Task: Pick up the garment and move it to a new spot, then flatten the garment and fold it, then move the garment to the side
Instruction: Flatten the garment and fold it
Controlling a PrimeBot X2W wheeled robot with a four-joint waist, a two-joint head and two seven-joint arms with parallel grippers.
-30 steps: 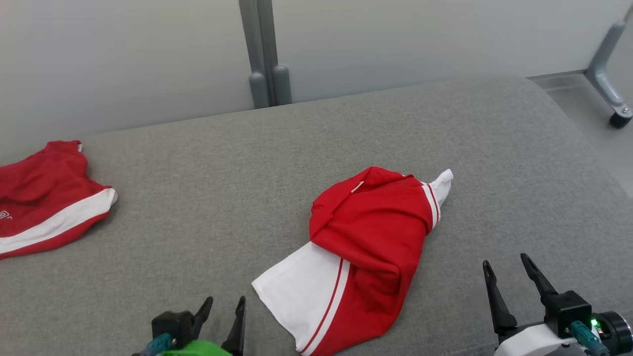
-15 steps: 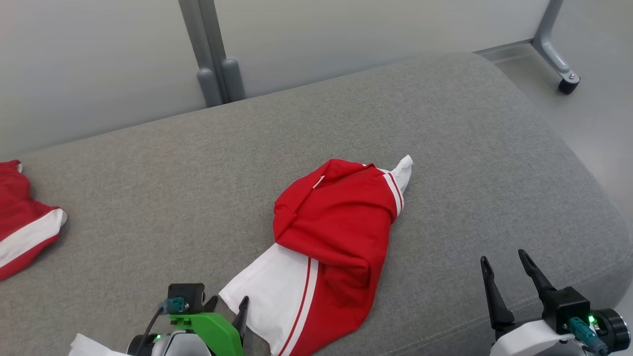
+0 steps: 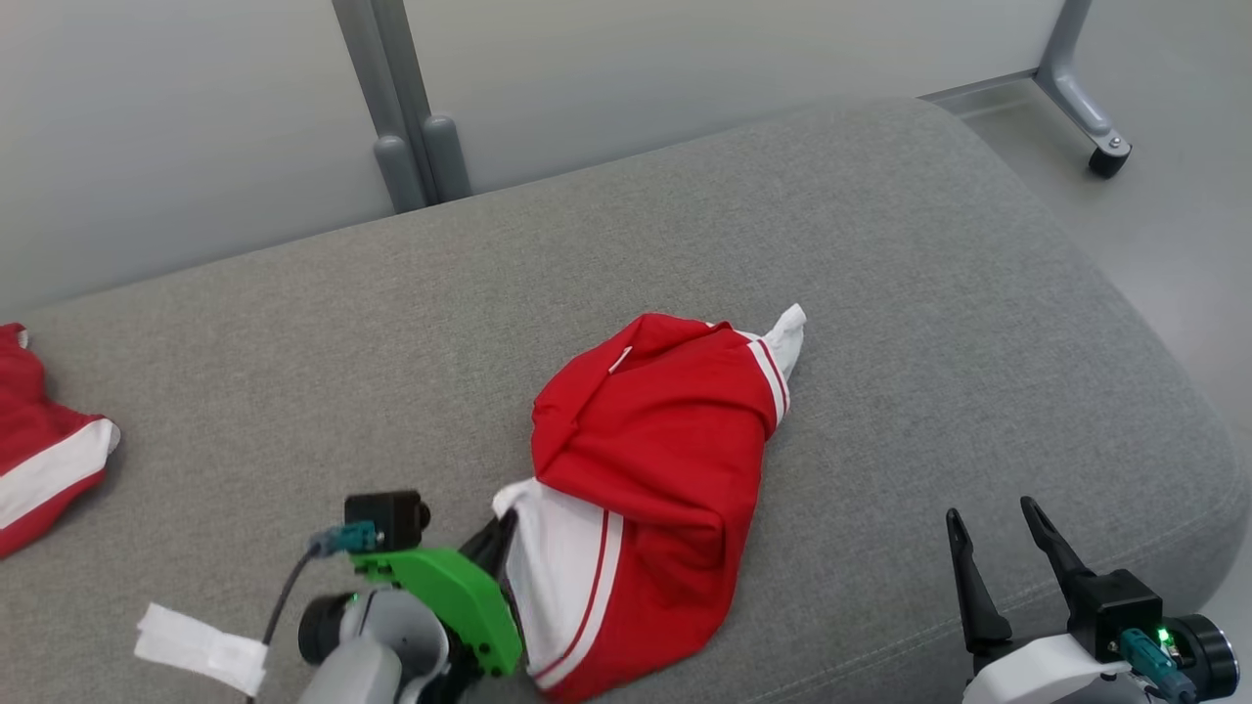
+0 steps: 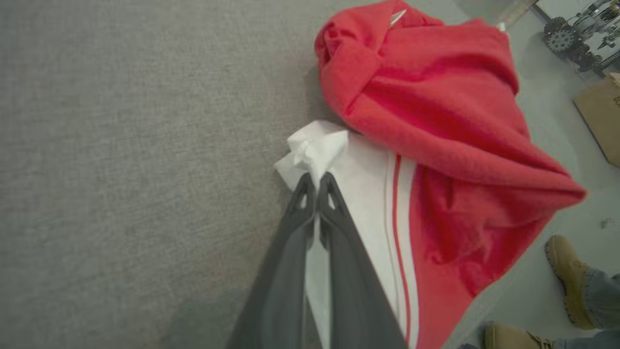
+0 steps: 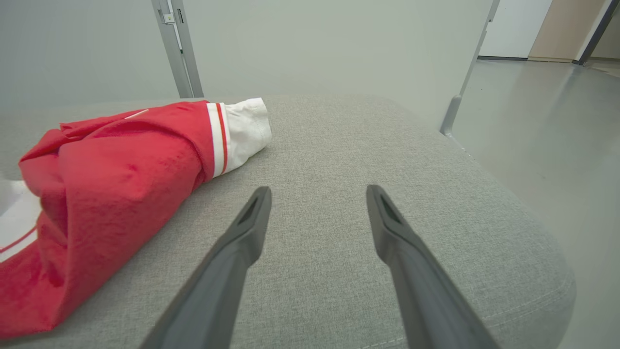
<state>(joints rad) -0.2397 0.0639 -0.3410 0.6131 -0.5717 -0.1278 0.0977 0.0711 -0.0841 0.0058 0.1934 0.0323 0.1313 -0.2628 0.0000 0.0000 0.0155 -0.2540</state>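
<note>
On the grey upholstered cushion (image 3: pixel 880 244), items as seen from above. Garments, two. First, the garment (image 3: pixel 655 460): red with white panels and thin red-white stripes, bunched and twisted, lying right of the cushion's centre. Its long axis runs on a diagonal, from a white hem at the near-left end to a white cuff (image 3: pixel 788 334) pointing toward the far right. The red body is heaped over the middle, and the near edge lies close to the cushion's front edge. Second, another red-and-white garment (image 3: pixel 39 460), flat at the far left edge, well apart from the first. Grippers, two. Left gripper (image 3: pixel 497 536): green-bodied, its fingers (image 4: pixel 334 218) pressed together on a puckered white corner of the garment at the near-left end. Right gripper (image 3: pixel 988 523): fingers (image 5: pixel 247 228) spread wide with bare cushion between them, hanging at the near right and clear of the cloth. Sundries: one wheeled frame leg (image 3: pixel 1086 108) on the floor at the far right; one cardboard box (image 4: pixel 600 116); two tan shoes (image 4: pixel 564 271) of a person standing beside the cushion.
</note>
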